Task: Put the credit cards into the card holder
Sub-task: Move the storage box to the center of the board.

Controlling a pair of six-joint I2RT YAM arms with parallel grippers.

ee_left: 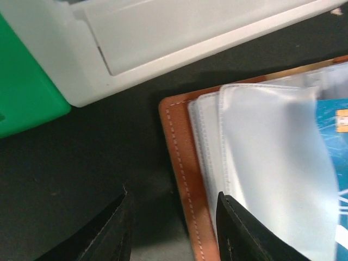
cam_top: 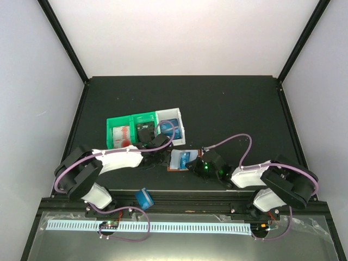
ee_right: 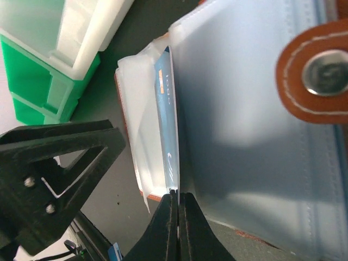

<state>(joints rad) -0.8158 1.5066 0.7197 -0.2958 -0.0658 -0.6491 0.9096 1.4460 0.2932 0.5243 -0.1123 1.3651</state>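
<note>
Both arms (cam_top: 117,159) have white shells, black joints and looping purple cables (cam_top: 234,140).

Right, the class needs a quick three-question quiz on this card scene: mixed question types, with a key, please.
1. True or false: the card holder lies folded shut on the table.
2. The card pinched by the right hand is: A blue, B red, C black.
3. Fill the gap: the fingers of the ___ hand stand apart, astride the holder's stitched leather edge.

Key
1. False: it lies open, with its clear pockets showing.
2. A
3. The left hand.
</note>
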